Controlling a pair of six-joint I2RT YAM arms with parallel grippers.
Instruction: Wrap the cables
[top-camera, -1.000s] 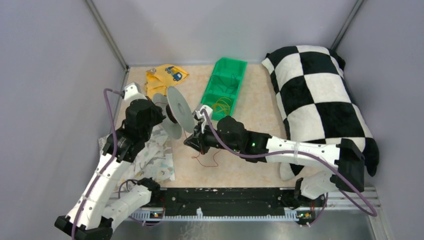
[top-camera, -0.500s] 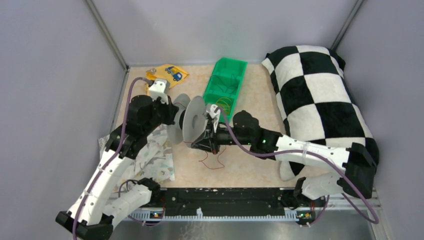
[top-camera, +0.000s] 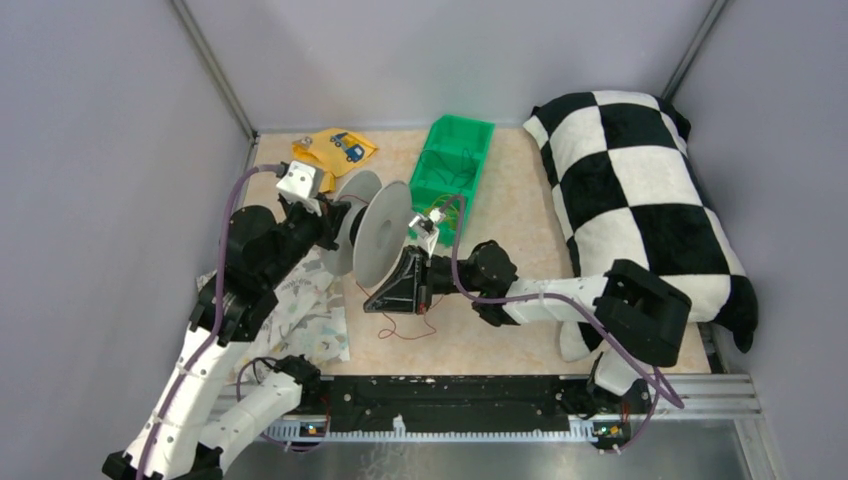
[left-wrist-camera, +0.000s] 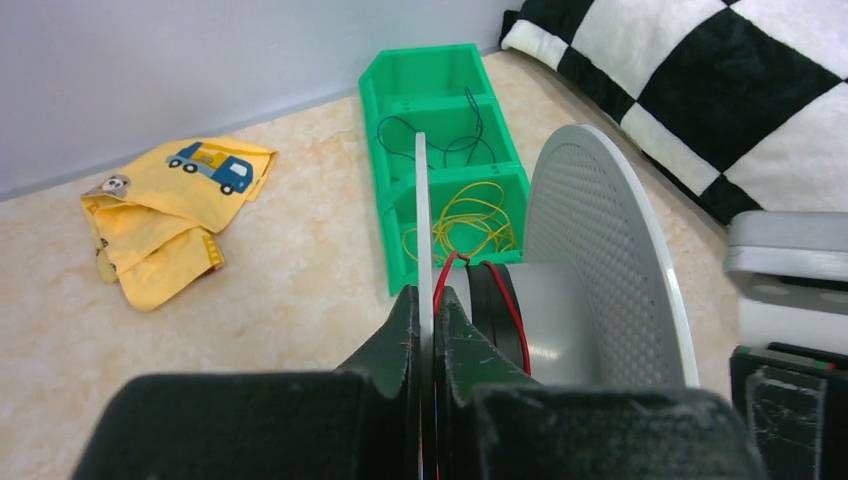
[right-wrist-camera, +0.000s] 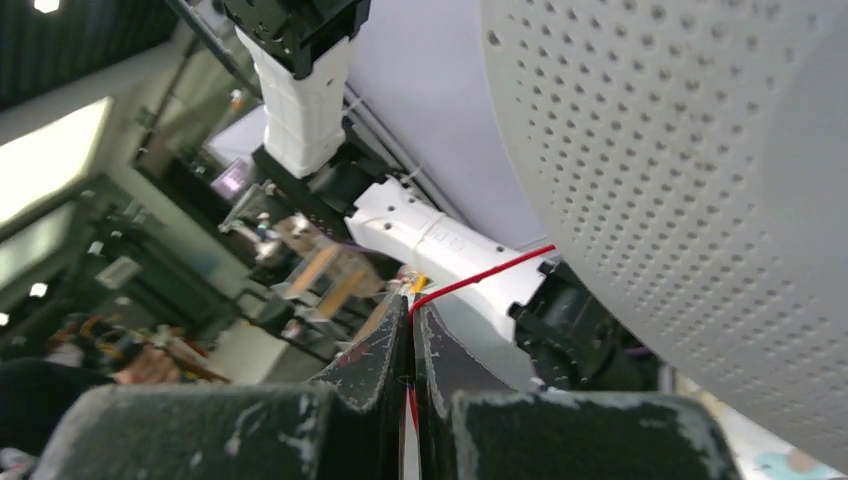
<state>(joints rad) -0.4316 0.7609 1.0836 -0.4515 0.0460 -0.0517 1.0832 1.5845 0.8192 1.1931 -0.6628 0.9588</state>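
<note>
— Where was the wire (top-camera: 402, 328) seen?

— A loose curl was seen lying on the table (top-camera: 510, 215), nearest the arm bases and just below the right gripper (right-wrist-camera: 411, 318). The fingers of that gripper were pressed together on the wire, which was stretched from them toward the spool (top-camera: 380, 238). A few red turns were wound on the hub.

— And how was the spool held?

— It was held on edge. One thin flange, seen edge-on from the left wrist, was clamped between the fingers of the left gripper (left-wrist-camera: 424, 305). Beyond it, a green bin (left-wrist-camera: 430, 75) with yellow wire (left-wrist-camera: 465, 215) inside was seen. A yellow cloth (top-camera: 330, 152) was seen by the back wall, and a chequered pillow (top-camera: 640, 190) to the right.
</note>
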